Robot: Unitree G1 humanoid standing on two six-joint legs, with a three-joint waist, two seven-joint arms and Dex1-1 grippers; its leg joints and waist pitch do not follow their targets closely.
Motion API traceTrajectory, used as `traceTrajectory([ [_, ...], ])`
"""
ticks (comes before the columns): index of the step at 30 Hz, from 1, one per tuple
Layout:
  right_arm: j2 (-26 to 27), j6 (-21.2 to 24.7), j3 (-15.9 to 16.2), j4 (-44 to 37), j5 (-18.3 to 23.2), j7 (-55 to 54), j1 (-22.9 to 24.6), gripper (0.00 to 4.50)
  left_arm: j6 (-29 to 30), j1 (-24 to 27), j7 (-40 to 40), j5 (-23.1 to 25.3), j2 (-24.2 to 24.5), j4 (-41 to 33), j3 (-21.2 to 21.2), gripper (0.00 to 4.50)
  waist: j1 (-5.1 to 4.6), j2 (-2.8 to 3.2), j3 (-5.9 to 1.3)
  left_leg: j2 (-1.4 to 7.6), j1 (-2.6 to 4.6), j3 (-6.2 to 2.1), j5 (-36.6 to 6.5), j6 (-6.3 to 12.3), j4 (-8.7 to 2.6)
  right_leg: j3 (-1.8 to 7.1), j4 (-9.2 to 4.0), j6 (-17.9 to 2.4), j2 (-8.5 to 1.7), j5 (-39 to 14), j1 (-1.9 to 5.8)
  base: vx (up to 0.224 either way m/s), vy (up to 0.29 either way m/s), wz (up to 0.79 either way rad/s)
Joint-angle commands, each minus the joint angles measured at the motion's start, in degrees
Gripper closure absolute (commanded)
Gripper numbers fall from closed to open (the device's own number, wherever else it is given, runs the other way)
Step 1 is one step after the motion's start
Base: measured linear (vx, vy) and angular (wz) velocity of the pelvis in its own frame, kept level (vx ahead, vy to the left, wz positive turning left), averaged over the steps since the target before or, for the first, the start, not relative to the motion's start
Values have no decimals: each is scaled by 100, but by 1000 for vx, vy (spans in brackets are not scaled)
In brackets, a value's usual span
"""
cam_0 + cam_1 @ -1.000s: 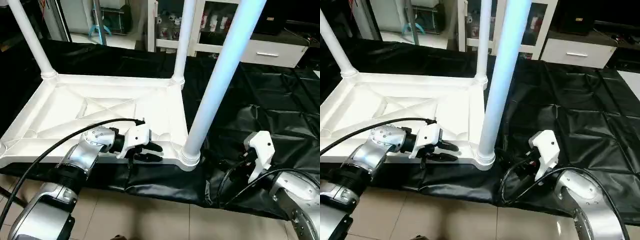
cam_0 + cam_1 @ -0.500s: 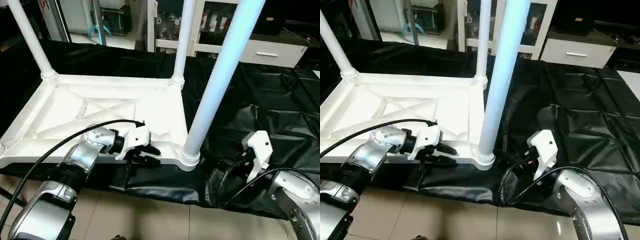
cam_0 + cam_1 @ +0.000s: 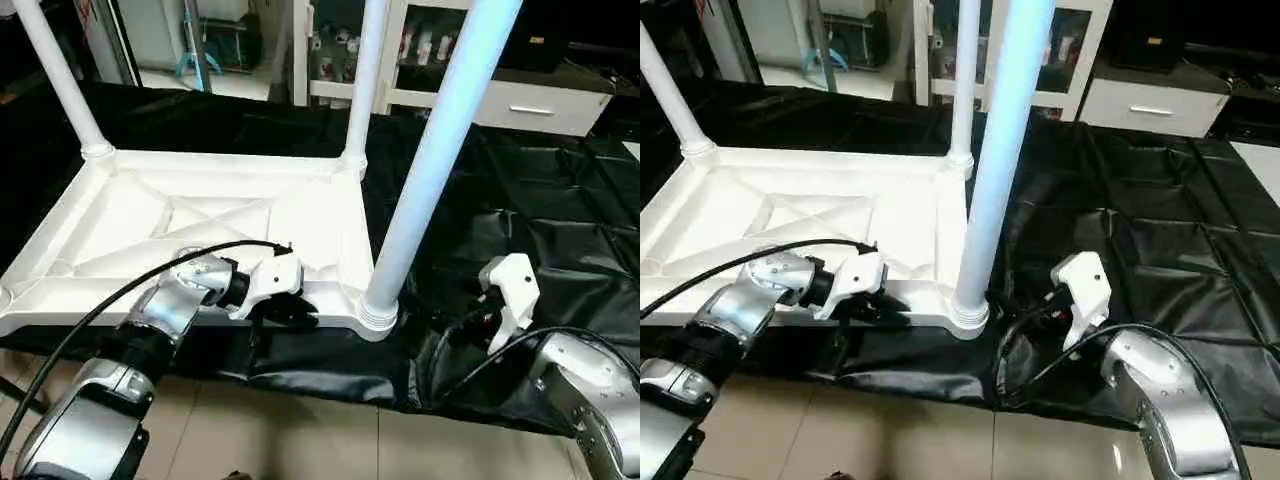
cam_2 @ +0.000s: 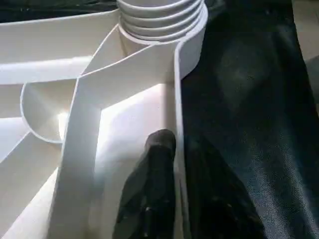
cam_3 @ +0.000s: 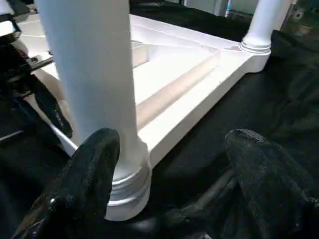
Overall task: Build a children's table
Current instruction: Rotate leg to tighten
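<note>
Legs point(image 3: 432, 160) upright in tabletop point(image 3: 130, 225) corner sockets

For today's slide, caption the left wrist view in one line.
Left gripper pinching the upturned tabletop's rim just below a screwed-in leg, over black sheeting.

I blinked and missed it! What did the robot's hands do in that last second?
The left gripper closed its fingers over the near rim of the tabletop, pinching it beside the corner leg. The right gripper stayed wide open by that leg. The table did not move.

One tabletop point(image 3: 200, 215) – three upright legs point(image 3: 430, 160)
</note>
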Motion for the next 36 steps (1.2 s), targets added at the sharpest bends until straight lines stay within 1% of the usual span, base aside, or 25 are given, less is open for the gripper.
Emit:
traceTrajectory([
  [1,19,13,-14,133,-70,-4,-114,82,138,179,141,93,29,-40,-98,440,13,-77,-321,220,79,-92,-1147,161,-461,177,-394,-1277,-248,-706,175,0,0,0],
  [2,20,6,-5,161,-78,8,-135,82,155,203,151,93,25,-81,-104,447,9,-70,-315,215,82,-88,-1155,162,-460,175,-398,-1282,-237,-717,161,0,0,0],
  [4,38,-34,24,278,-92,19,-237,82,187,255,206,90,8,-166,-96,447,8,-92,-313,211,81,-83,-1170,167,-459,180,-404,-1264,-241,-765,164,0,0,0],
  [7,57,-60,70,353,-65,71,-327,82,137,268,258,105,0,-180,-97,447,10,-79,-312,210,81,-84,-1183,154,-461,182,-414,-1233,-242,-858,159,0,0,0],
  [9,45,-95,172,449,-9,281,-408,82,9,278,320,117,-24,-179,-98,447,5,-82,-314,208,75,-87,-1192,148,-462,180,-416,-1209,-239,-872,161,0,0,0],
  [10,6,-153,262,517,31,517,-458,82,14,301,311,97,-52,-217,-99,447,5,-92,-323,208,73,-89,-1174,166,-457,175,-406,-1217,-241,-826,167,0,0,0],
  [12,-25,-206,310,568,50,680,-497,82,6,319,306,84,-74,-259,-100,447,10,-108,-320,217,71,-87,-1137,199,-453,177,-400,-1238,-249,-781,167,0,0,0],
  [13,-95,-191,320,591,172,954,-547,82,11,336,287,55,-108,-310,-106,447,4,-143,-315,214,70,-76,-1141,228,-449,178,-412,-1230,-244,-811,163,0,0,0],
  [15,-137,-198,321,612,206,1073,-574,82,21,341,280,46,-116,-328,-116,447,12,-125,-317,220,64,-85,-1114,272,-450,178,-408,-1231,-252,-818,173,0,0,0],
  [16,-247,-178,289,712,293,1324,-665,82,-25,324,234,54,-129,-317,-158,447,-1,-178,-319,222,68,-77,-1135,304,-445,174,-413,-1229,-243,-840,163,0,0,0],
  [18,-325,-140,274,806,362,1518,-755,56,-76,304,211,64,-151,-295,-190,450,11,-148,-321,232,73,-87,-1125,320,-447,173,-407,-1252,-260,-881,160,0,0,0],
  [19,-368,-108,289,873,401,1660,-825,46,-104,285,192,79,-170,-285,-222,450,21,-152,-320,233,88,-79,-1121,313,-446,173,-409,-1259,-245,-875,144,0,0,0],
  [20,-386,-95,311,939,412,1751,-883,38,-108,272,179,81,-194,-281,-240,450,25,-154,-329,233,86,-78,-1066,315,-444,173,-394,-1277,-247,-773,151,0,0,0],
  [21,-388,-98,320,999,405,1827,-925,38,-112,265,171,83,-209,-277,-249,450,24,-154,-336,229,80,-79,-1022,324,-443,169,-383,-1292,-244,-703,156,0,0,0],
  [22,-392,-134,362,1117,339,1896,-996,20,-119,251,172,89,-238,-267,-262,450,28,-160,-344,227,84,-71,-966,346,-434,165,-373,-1323,-241,-571,153,0,0,0],
  [24,-382,-188,439,1308,226,1959,-1117,11,-121,231,155,97,-277,-258,-283,450,39,-168,-350,221,83,-63,-888,387,-422,162,-363,-1385,-241,-430,156,0,0,0],
  [25,-370,-216,474,1400,179,1978,-1175,4,-123,222,152,101,-299,-253,-292,450,38,-159,-350,219,80,-64,-891,387,-421,160,-361,-1401,-245,-438,155,0,0,0],
  [28,-384,-309,666,1685,76,2164,-1389,4,-127,184,129,124,-348,-241,-323,450,66,-164,-354,225,93,-56,-966,357,-421,158,-377,-1401,-256,-581,155,0,0,0],
  [29,-384,-315,684,1715,69,2187,-1409,4,-128,181,129,125,-351,-238,-325,450,77,-159,-350,226,96,-54,-950,348,-425,160,-379,-1387,-250,-567,152,0,0,0],
  [30,-364,-372,818,1986,9,2365,-1585,4,-157,146,141,142,-366,-185,-346,450,78,-162,-361,225,98,-55,-954,354,-416,153,-364,-1407,-253,-541,151,0,0,0],
  [31,-348,-394,853,2088,-10,2421,-1645,4,-173,134,152,148,-369,-159,-352,450,86,-157,-366,223,102,-52,-923,360,-416,151,-362,-1429,-250,-491,151,0,0,0],
  [32,-298,-432,889,2254,-42,2495,-1747,4,-198,113,162,172,-365,-120,-365,450,99,-178,-362,228,106,-44,-881,385,-410,153,-351,-1465,-251,-396,145,0,0,0],
  [33,-293,-436,892,2271,-46,2504,-1757,30,-200,111,162,175,-364,-116,-367,450,108,-171,-363,227,94,-46,-868,397,-411,152,-346,-1473,-255,-378,153,0,0,0],
  [34,-266,-519,926,2399,-109,2559,-1826,30,-206,107,162,187,-358,-106,-370,450,130,-184,-370,227,93,-41,-802,420,-403,152,-331,-1474,-254,-292,156,0,0,0],
  [36,-251,-576,942,2520,-137,2606,-1885,43,-197,118,143,197,-342,-119,-369,450,147,-185,-371,227,90,-40,-736,436,-401,147,-321,-1484,-257,-218,160,0,0,0],
])
